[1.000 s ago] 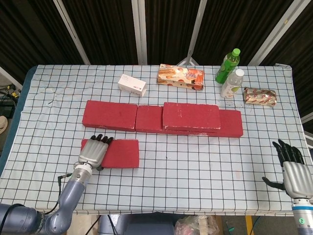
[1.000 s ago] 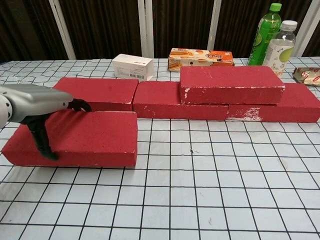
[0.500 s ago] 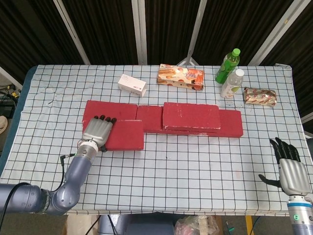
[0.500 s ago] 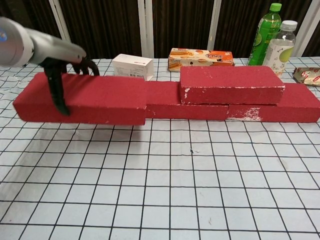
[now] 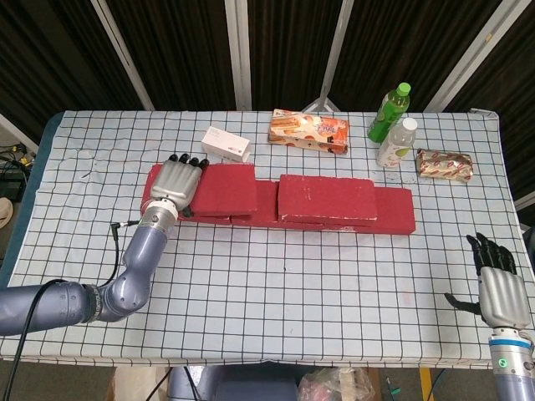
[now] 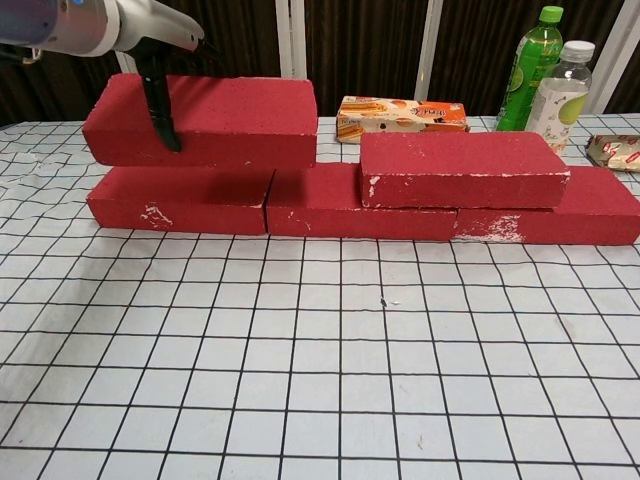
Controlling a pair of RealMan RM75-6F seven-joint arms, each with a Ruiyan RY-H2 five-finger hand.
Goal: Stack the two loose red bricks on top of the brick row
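At the near right edge of the checked worktop (image 5: 276, 309), the robot's right hand (image 5: 500, 292) idles, its fingers apart and holding nothing. Further in, on the left, the left hand (image 5: 177, 184) grips the second loose brick (image 6: 205, 118) by its left end, fingers over the top and the thumb down the near face, and holds it just above the left part of the brick row (image 6: 330, 205); in the chest view a sliver of shadow separates it from the bricks beneath, so it appears not yet set down. The first stacked brick (image 6: 462, 168) already sits on the right part of the row. The step in hand looks like the final placement: the next move calls for lowering the brick level onto the row, probably bridging the joint below, then letting go without dragging it. Beyond the row stand a small white box (image 5: 226, 144), a patterned snack carton (image 5: 308, 131), a green bottle (image 5: 389, 111), a clear bottle (image 5: 396, 142) and a wrapped packet (image 5: 444, 164); none of their printing can be read at this size.
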